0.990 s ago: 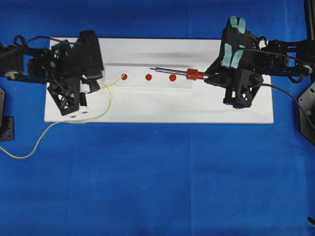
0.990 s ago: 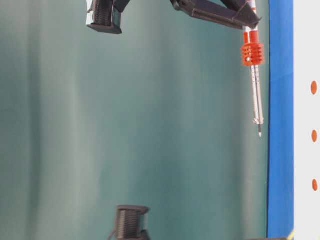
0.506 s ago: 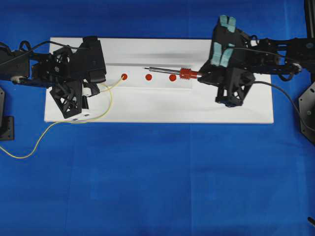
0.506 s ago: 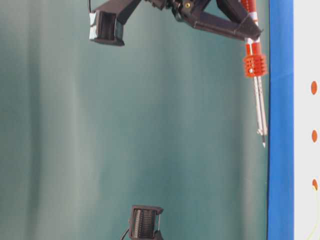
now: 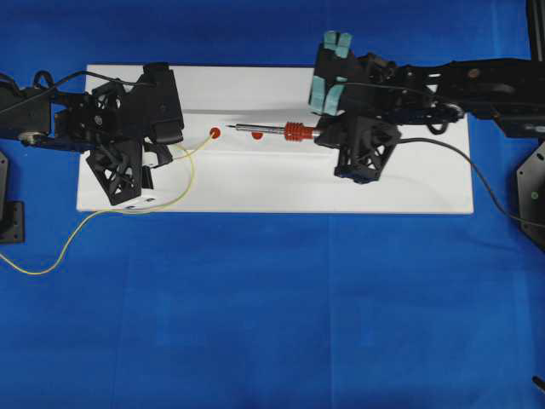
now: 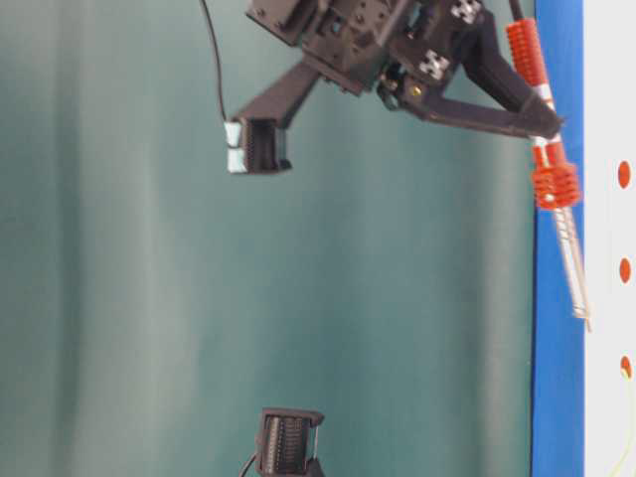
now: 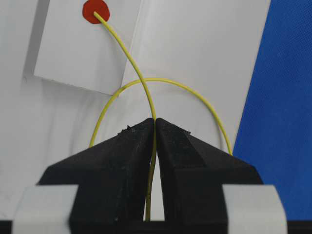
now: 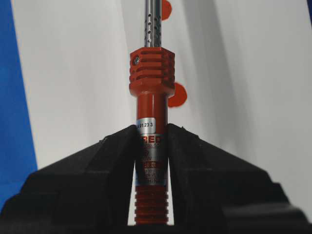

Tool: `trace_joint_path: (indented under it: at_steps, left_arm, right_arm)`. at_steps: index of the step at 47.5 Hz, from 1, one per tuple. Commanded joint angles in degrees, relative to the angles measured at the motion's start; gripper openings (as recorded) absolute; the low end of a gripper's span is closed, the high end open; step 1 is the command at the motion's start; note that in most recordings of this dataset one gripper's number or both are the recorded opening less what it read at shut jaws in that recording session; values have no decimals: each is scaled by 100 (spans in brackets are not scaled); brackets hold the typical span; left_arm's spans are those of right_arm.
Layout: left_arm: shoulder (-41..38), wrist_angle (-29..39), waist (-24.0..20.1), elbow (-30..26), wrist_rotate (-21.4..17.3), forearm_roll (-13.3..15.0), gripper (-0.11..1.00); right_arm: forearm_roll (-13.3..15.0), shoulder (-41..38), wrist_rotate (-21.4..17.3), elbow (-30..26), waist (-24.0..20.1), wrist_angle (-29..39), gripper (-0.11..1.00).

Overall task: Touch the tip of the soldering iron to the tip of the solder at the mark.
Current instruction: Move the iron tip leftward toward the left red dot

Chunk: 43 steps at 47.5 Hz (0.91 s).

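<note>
While the left gripper (image 7: 155, 127) stayed clamped on the solder (image 7: 130, 63), whose tip lay on the leftmost red mark (image 5: 215, 133) at centre-left of the overhead view, the right gripper (image 8: 152, 141) grasped the soldering iron (image 5: 272, 131) by its handle, tip just right of that mark. Likely faults: an overshoot could push the thin wire off the mark, or a steep approach could jab the white board (image 5: 272, 183). Nothing stood between the tips; the other red marks (image 5: 257, 135) lay beneath the shaft.
</note>
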<state>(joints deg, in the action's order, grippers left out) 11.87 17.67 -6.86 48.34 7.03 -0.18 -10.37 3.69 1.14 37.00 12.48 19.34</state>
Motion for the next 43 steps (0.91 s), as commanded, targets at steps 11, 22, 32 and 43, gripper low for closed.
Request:
trace_joint_path:
  at_steps: [11, 22, 32, 43]
  left_arm:
    - [53, -26, 9, -53, -9, 0, 3]
    - [62, -26, 18, -53, -18, 0, 3]
    - [53, -26, 9, -62, -9, 0, 3]
    - [53, -26, 9, -62, -9, 0, 3]
  right_arm:
    - [9, -308, -9, -413, -18, -18, 7]
    - [9, -387, 0, -466, -97, 53, 7]
    - [9, -387, -9, -466, -123, 88, 7]
    - [18, -378, -9, -466, -114, 88, 7]
